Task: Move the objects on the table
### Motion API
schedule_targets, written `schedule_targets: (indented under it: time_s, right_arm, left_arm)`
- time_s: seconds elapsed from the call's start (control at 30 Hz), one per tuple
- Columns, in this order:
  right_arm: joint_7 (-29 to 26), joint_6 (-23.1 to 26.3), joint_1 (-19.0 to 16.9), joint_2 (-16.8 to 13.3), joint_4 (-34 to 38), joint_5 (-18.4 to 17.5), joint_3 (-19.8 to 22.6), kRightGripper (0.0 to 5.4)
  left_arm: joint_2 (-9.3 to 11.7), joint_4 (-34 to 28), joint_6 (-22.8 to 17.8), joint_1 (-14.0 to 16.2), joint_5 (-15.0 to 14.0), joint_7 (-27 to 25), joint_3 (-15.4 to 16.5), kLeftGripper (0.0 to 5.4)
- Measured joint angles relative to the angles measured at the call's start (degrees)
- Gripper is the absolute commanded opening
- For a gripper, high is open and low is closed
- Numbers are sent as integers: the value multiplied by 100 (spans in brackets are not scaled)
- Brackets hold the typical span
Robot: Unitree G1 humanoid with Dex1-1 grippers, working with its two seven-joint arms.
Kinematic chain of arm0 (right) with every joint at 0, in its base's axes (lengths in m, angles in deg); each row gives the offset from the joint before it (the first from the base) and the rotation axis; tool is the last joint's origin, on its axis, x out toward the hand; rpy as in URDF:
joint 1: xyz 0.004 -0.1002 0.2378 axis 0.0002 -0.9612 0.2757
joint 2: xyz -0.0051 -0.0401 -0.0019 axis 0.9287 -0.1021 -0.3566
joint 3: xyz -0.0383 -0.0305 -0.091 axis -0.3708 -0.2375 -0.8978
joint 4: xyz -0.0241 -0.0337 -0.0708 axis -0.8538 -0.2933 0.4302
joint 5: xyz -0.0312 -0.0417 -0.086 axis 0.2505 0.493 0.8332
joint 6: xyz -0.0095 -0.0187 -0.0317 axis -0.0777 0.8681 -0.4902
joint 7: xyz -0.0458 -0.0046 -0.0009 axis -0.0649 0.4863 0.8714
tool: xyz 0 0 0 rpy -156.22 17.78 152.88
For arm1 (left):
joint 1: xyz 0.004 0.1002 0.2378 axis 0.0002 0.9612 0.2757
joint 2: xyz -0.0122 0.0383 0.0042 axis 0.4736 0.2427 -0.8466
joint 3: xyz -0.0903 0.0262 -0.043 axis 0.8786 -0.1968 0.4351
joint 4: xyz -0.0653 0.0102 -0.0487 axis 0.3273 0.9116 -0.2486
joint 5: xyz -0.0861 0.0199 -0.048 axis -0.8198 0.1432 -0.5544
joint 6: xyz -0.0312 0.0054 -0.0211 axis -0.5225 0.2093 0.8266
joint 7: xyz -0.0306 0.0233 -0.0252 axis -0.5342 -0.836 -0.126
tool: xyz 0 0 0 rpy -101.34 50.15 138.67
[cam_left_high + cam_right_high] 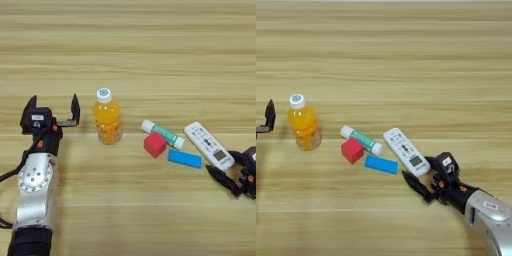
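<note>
Several objects lie mid-table. An orange juice bottle [106, 120] with a white cap stands upright. To its right lie a green-white tube [162, 134], a red cube [155, 145] touching the tube, a flat blue block [184, 159] and a white remote [405, 151] lying aslant. My left gripper [53, 109] is open just left of the bottle, at about its height, with nothing between its fingers. Open as well, my right gripper [424, 174] sits at the remote's near end, with one finger beside that end and the other below it.
The light wooden table [150, 50] stretches wide beyond the objects. My left arm's silver forearm [34, 195] runs up from the lower left corner. The right forearm [488, 215] comes in from the lower right.
</note>
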Motion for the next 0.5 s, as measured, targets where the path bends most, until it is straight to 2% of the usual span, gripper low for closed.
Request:
schedule_targets:
  time_s: [0.2, 0.5]
  right_arm:
    - [0, -21, 42, 1, -64, 36, 7, 293]
    - [-3, -184, 111, 46, -211, 94, 8, 290]
  left_arm:
    - [-1, 1, 21, -4, 0, 0, -21, 540]
    - [-29, 82, 91, -25, 3, 1, -67, 540]
